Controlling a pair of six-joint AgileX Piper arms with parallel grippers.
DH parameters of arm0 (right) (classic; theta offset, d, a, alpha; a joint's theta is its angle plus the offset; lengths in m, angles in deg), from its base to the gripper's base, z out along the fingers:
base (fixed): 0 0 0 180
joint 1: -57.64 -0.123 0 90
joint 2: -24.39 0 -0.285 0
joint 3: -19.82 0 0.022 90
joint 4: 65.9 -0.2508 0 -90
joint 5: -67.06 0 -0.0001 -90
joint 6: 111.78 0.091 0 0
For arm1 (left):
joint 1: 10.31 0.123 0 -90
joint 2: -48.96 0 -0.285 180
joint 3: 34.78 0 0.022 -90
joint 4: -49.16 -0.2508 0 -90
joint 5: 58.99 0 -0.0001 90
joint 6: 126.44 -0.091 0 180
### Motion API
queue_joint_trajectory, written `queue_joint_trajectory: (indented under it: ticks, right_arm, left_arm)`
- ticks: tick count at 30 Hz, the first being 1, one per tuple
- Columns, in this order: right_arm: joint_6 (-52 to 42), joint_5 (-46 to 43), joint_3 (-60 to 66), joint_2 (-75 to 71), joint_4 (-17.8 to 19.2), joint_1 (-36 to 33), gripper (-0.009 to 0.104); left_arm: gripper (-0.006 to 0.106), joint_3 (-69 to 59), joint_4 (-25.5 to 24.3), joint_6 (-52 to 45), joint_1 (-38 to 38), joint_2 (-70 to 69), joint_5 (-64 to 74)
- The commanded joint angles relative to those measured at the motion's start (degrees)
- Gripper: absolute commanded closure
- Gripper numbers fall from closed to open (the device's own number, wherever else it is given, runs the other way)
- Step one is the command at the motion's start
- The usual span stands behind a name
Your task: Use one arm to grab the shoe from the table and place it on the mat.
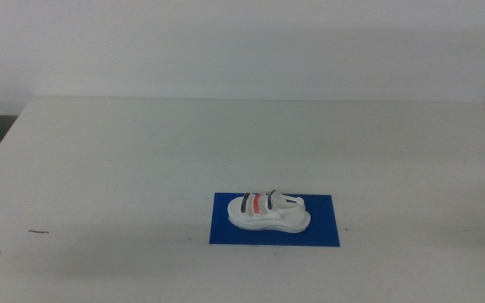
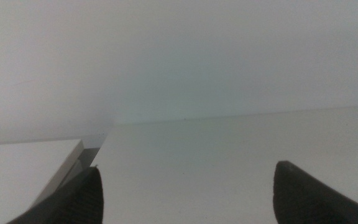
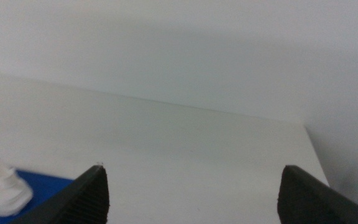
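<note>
Both my grippers have their jaws spread wide, holding nothing: left gripper (image 2: pixel 185 186), right gripper (image 3: pixel 194 193). The shoe (image 1: pixel 269 209) already lies on the mat (image 1: pixel 226 231), lengthwise along it, probably nearer the right one.

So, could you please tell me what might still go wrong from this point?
Little, probably. The small white sandal with dark and red straps lies wholly on the flat deep-blue rectangular mat, yet its toe sits near the mat's left end, so a knock might push it off. The open right pincer is moving close by; the open left pincer sits at the white table's left side.
</note>
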Motion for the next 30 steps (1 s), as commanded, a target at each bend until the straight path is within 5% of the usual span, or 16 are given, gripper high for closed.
queue_joint_trajectory:
  ticks: [1, 4, 30]
  right_arm:
    - [3.55, -1.01, 3.01, -3.66, -0.52, 3.44, 0.014]
    - [4.46, -0.89, 6.55, -7.36, -2.81, 6.36, 0.014]
    - [5.6, 2.35, 12.8, -17.88, -0.97, 6.63, 0.014]
  left_arm:
    - [0.007, -0.02, 0.23, 0.17, -0.02, 0.28, -0.67]
    - [0.007, -0.02, 0.23, 0.17, -0.02, 0.28, -0.67]
    - [0.007, -0.02, 0.23, 0.17, -0.02, 0.28, -0.67]
